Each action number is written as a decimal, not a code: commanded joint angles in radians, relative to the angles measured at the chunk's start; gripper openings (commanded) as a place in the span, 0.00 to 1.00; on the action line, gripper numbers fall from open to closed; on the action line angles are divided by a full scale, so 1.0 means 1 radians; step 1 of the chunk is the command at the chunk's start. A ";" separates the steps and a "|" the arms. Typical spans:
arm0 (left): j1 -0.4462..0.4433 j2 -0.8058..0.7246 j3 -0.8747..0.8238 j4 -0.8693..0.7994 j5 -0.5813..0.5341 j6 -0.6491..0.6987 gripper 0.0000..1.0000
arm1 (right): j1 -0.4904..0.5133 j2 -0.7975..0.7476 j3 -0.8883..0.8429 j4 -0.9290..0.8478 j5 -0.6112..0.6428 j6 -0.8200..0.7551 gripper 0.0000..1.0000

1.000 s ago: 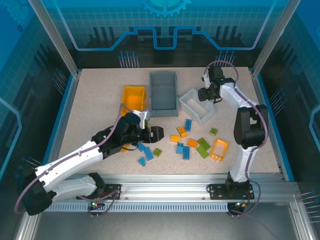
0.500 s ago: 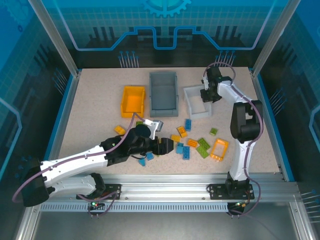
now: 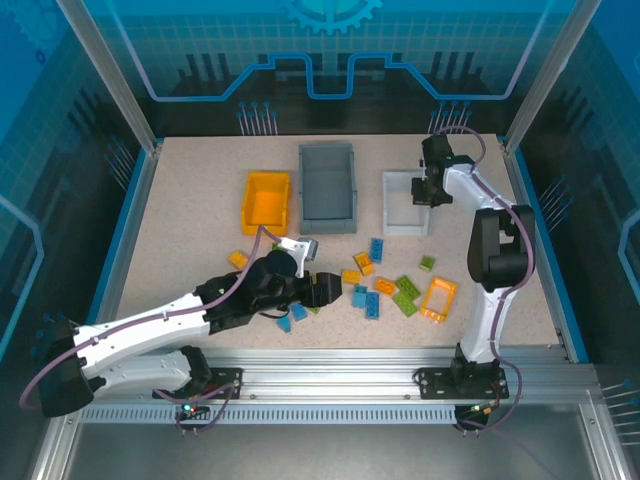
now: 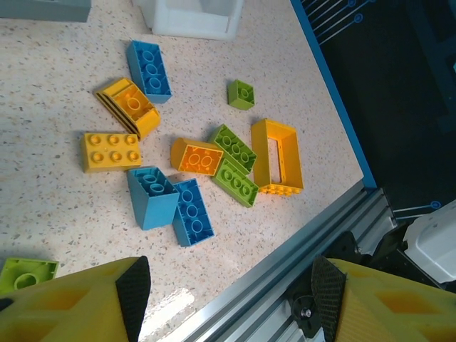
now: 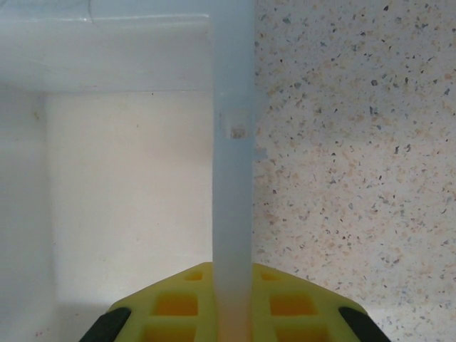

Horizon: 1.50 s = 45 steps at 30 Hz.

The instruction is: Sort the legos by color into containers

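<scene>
Right tool [image 3: 428, 194] pinches the white bin's [image 5: 231, 142] wall, likely to reposition it; left tool [image 4: 229, 292] hangs wide over bricks [image 4: 191, 206].

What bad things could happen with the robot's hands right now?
The right hand is pinching one wall of the white bin, so a pull might tip or drag the bin. The left hand is open near the loose pile, where two blue bricks lie touching. It might grab both at once, or knock the green brick beside them away.
</scene>
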State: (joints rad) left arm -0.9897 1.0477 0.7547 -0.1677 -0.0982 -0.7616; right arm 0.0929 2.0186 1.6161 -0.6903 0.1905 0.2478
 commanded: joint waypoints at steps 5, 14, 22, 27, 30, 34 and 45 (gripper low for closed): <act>-0.009 -0.059 -0.012 -0.126 -0.114 -0.025 0.66 | 0.015 0.076 0.079 -0.016 -0.077 0.092 0.14; -0.007 -0.112 0.018 -0.295 -0.231 -0.051 0.66 | 0.016 0.035 0.053 -0.005 -0.097 0.117 0.33; 0.058 -0.158 0.067 -0.486 -0.279 -0.084 0.67 | 0.022 -0.232 -0.047 0.027 -0.070 0.122 0.55; 0.158 -0.141 0.094 -0.576 -0.228 -0.067 0.71 | 0.084 -0.456 -0.156 0.036 -0.058 0.158 0.57; 0.243 -0.067 0.107 -0.586 -0.147 -0.024 0.72 | 0.199 -0.603 -0.264 0.055 -0.058 0.193 0.60; 0.337 0.059 0.136 -0.545 -0.076 0.056 0.74 | 0.415 -0.805 -0.469 0.124 -0.074 0.278 0.65; 0.483 0.438 0.226 -0.421 -0.007 0.248 0.73 | 0.964 -1.074 -0.812 0.217 0.090 0.511 0.77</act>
State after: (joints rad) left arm -0.5247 1.4319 0.9451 -0.6285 -0.1398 -0.5941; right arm 1.0149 0.9779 0.8421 -0.4946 0.1856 0.6598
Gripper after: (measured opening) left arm 0.733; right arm 0.772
